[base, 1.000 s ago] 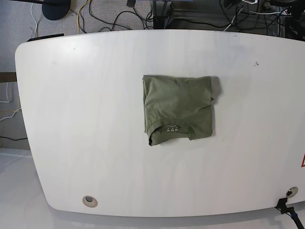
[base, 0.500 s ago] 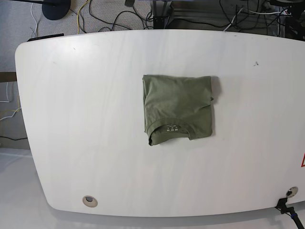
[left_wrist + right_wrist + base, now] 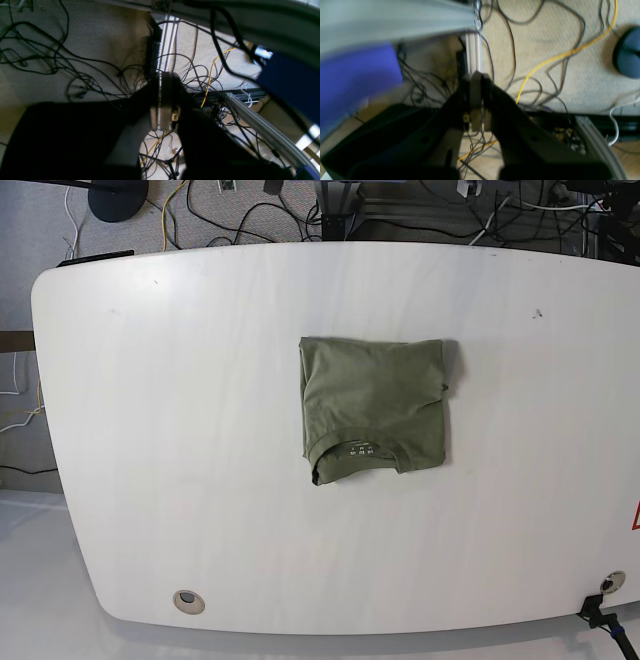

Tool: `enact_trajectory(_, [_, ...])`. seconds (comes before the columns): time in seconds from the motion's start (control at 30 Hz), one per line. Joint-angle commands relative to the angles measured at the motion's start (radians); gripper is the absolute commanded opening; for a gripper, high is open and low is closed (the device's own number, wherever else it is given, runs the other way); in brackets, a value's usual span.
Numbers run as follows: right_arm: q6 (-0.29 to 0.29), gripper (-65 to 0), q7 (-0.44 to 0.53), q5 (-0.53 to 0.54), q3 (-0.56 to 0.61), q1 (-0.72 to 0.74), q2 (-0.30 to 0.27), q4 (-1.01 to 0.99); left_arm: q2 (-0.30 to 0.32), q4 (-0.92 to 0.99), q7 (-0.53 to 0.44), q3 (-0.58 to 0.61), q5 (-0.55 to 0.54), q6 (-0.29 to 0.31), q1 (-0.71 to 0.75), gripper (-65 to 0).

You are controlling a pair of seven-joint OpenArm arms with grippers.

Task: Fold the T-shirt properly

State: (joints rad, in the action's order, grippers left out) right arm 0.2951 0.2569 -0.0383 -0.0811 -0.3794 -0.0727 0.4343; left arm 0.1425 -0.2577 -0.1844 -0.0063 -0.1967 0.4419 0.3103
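Observation:
The olive-green T-shirt lies folded into a compact rectangle on the white table, a little right of centre, with its ribbed collar and printed neck label facing the near edge. Only the tips of both arms show at the top edge of the base view. In the left wrist view my left gripper is shut on nothing, hanging over cable-strewn floor. My right gripper in the right wrist view is likewise shut and empty, away from the table.
Black cables and a yellow cable cover the carpet beyond the table's far edge. Aluminium frame rails run beside the grippers. Two round cable holes sit near the table's front edge.

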Motion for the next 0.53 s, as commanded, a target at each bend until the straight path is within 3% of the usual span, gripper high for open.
enact_trajectory(0.0, [0.008, -65.0, 0.008, 0.002, -0.001, 0.033, -0.006, -0.044, 0.007, 0.053, -0.011, 0.001, -0.002, -0.028, -0.043, -65.0])
enact_trajectory(0.1, [0.008, -65.0, 0.008, 0.002, -0.001, 0.105, -0.006, -0.111, 0.007, 0.094, -0.010, 0.001, -0.001, -0.134, -0.105, -65.0])
enact_trajectory(0.23, [0.008, -65.0, 0.008, 0.001, -0.001, 0.162, -0.006, -0.150, -0.008, 0.151, -0.010, 0.001, 0.049, -0.139, -0.164, -65.0])
enact_trajectory(0.5, [0.008, -65.0, 0.008, 0.001, -0.001, 0.173, -0.005, -0.148, -0.031, 0.176, -0.010, -0.004, 0.049, -0.139, -0.176, -65.0])
